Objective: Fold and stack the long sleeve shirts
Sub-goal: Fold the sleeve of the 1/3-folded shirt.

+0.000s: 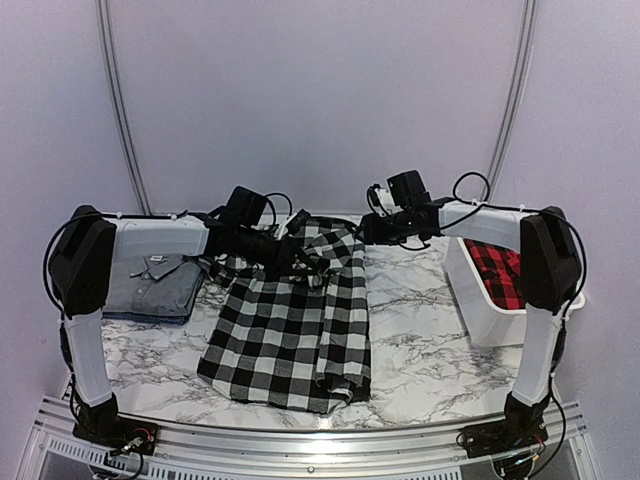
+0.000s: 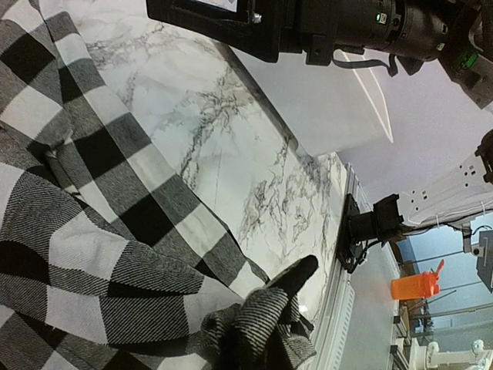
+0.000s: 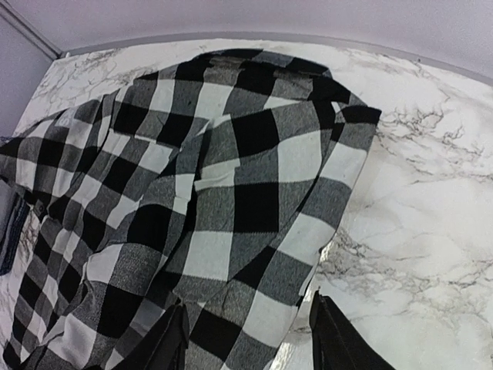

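Observation:
A large black-and-white checked shirt (image 1: 290, 335) lies spread on the middle of the marble table, its upper part bunched and lifted. My left gripper (image 1: 310, 256) is shut on a fold of that upper edge; in the left wrist view the cloth (image 2: 92, 231) wraps around the dark fingertip (image 2: 306, 270). My right gripper (image 1: 368, 230) hovers open over the shirt's upper right corner (image 3: 231, 177), its two fingers (image 3: 171, 339) apart with nothing held between them. A folded grey shirt (image 1: 155, 285) rests at the left. A red-and-black checked shirt (image 1: 497, 272) sits in a bin at the right.
The white bin (image 1: 485, 318) stands at the table's right edge, next to the right arm's upright link. A metal rail (image 1: 300, 440) runs along the near edge. The right arm's dark body (image 2: 323, 27) crosses the top of the left wrist view.

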Controlling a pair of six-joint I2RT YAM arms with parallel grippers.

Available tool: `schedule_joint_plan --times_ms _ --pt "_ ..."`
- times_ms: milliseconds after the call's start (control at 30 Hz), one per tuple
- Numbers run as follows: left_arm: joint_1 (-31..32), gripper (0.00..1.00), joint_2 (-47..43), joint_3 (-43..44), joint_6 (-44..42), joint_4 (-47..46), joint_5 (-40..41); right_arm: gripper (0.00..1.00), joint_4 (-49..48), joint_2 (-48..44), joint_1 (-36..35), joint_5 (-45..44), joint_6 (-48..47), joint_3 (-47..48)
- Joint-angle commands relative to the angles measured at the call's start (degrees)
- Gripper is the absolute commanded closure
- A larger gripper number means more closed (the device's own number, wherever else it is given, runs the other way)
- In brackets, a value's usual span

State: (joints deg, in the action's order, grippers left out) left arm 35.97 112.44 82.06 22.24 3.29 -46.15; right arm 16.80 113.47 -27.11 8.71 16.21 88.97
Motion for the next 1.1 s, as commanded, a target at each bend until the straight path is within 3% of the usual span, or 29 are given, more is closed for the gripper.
schedule_joint_plan --times_ms 0,467,833,900,1067 --pt "2.10 0.97 0.81 0.59 -5.50 6.60 -3.45 0.50 -1.56 -5.91 -1.72 -0.83 -0.13 -4.31" --pt "8.90 0.89 6.46 3.59 -10.24 15.16 -3.80 0.50 -0.08 -14.70 -5.25 -1.95 0.31 -15.89" --pt "11.63 0.89 6.83 6.10 -10.46 17.63 -4.42 0.50 2.32 -17.05 -8.06 -2.58 0.74 -19.56" --pt "11.89 0.82 6.49 6.35 -10.75 18.36 -4.20 0.50 2.64 -17.82 -8.21 -2.50 0.83 -19.90" --pt "12.19 0.36 5.66 5.44 -11.34 19.30 -3.48 0.49 3.83 -20.07 -8.33 -2.72 0.76 -21.92"
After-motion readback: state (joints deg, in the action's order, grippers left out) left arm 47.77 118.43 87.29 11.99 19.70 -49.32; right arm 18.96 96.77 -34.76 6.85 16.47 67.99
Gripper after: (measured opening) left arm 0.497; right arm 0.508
